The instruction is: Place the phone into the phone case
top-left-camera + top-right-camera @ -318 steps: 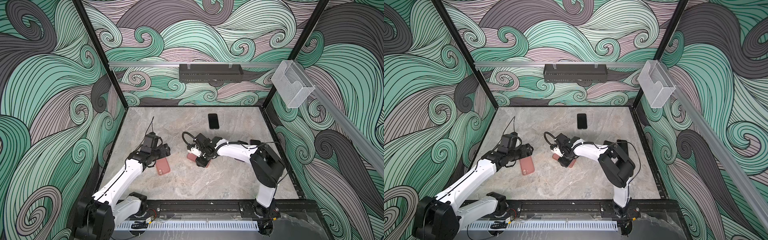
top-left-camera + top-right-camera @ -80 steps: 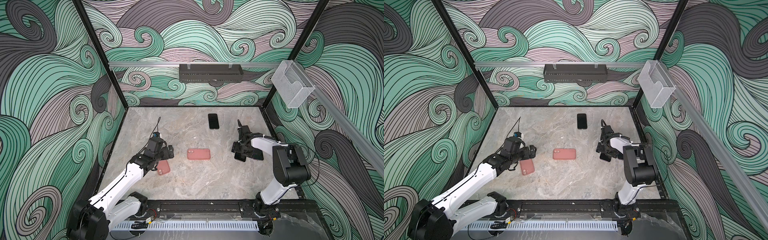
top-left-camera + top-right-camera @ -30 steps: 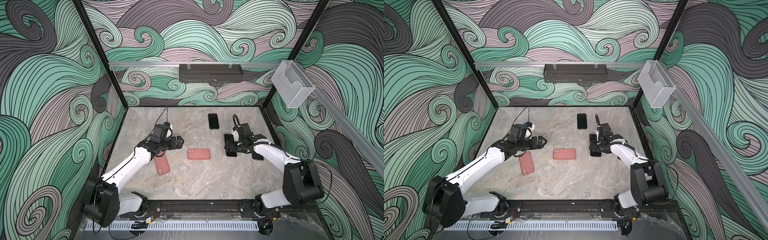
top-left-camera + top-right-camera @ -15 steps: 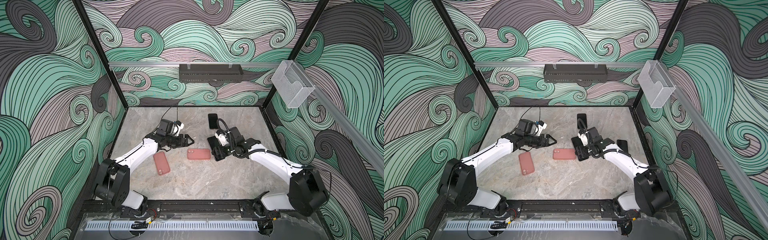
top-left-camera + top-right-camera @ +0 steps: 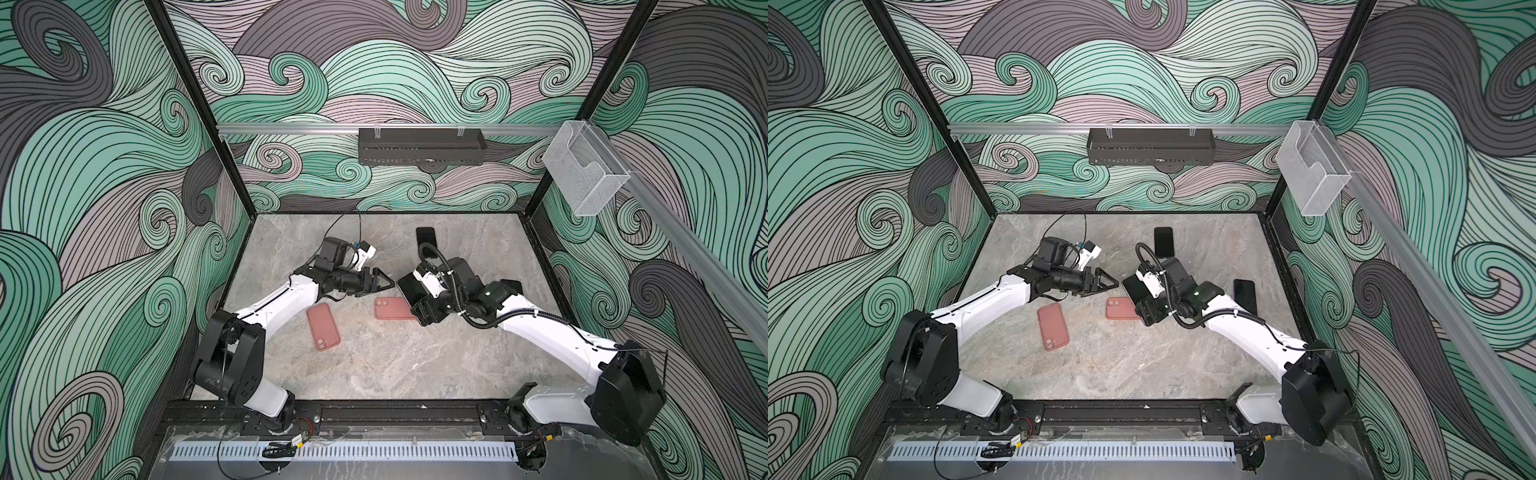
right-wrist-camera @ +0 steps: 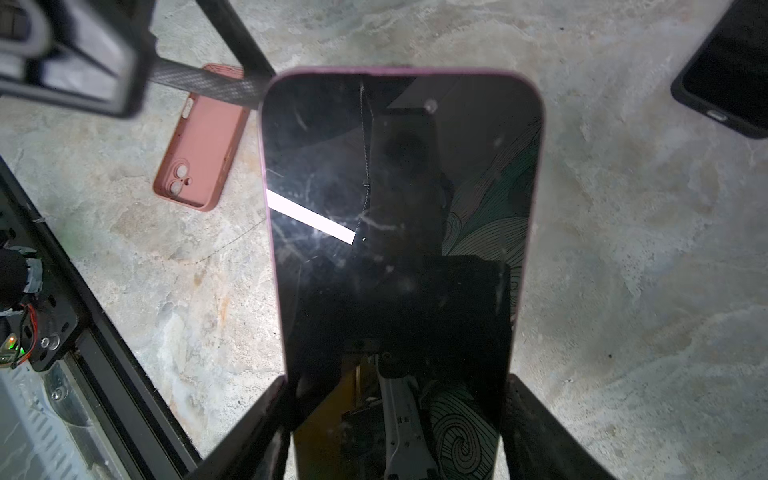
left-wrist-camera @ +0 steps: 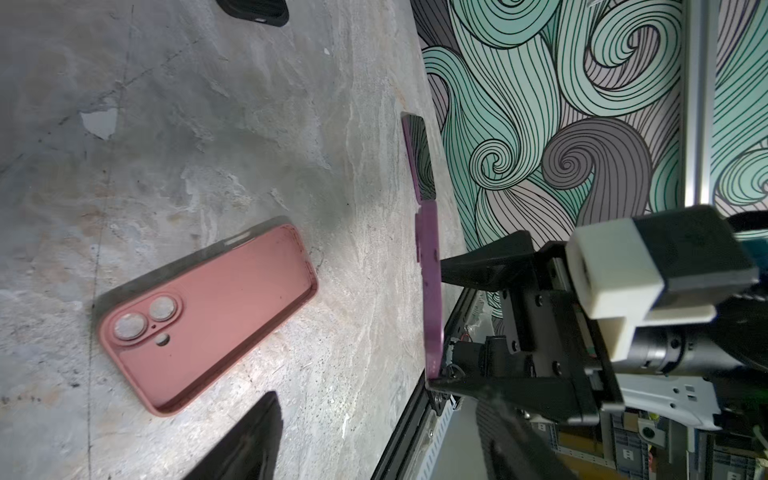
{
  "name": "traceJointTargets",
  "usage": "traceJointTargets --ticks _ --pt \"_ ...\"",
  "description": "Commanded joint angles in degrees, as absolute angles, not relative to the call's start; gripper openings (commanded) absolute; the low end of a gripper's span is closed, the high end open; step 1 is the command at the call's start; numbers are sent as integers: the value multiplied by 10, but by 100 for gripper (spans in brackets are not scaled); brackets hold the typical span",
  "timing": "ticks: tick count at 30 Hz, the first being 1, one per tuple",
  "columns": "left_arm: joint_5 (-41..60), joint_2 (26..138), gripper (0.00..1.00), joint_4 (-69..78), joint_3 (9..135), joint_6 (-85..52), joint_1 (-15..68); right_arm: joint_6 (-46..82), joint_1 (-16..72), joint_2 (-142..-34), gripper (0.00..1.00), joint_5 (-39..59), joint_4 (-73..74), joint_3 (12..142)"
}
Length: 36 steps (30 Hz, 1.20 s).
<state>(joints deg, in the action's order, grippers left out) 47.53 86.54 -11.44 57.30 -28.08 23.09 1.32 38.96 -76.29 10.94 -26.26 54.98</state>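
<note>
Both my arms have swung in toward the middle over the last second: my right gripper has carried the phone in from the side, and my left gripper has come across to meet it. Nearest, my right jaws are clamped on the phone's two long edges at its lower end. The screen faces my wrist camera, and the rest sticks out ahead of the fingers, lifted off the table. Just past its free end my left jaws stand apart with nothing between them. One finger is close to the phone's corner, but I cannot tell whether it touches. Below and just beyond my right jaws lies the pink case, empty, hollow side up. Farther out, past my left jaws, a second pink case lies flat. I judge the phone stiff, fairly heavy and slick on its glass, so held by one end it may droop or slip. Its side edges are the place to grip. The case looks light and bendy and will likely skid unless pinned.
</note>
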Motion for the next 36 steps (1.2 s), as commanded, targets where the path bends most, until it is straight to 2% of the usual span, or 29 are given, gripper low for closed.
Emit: traceJointTargets --ticks 1,14,21,27,30,34,36 --pt "511 872 73 -102 596 -283 236 -8 406 -761 30 97 -245 577" --pt "545 891 52 -96 609 -290 247 -33 447 -782 30 74 -240 597" --pt "554 899 28 -96 613 -294 247 -37 452 -780 30 61 -237 594" --pt "558 903 14 -95 615 -297 247 -37 453 -780 33 51 -222 587" --pt "558 905 12 -96 616 -301 247 -38 453 -779 34 44 -219 586" --pt "556 911 2 -93 623 -314 247 -42 453 -778 38 41 -213 583" --pt "555 911 0 -86 623 -320 247 -43 453 -779 42 40 -214 582"
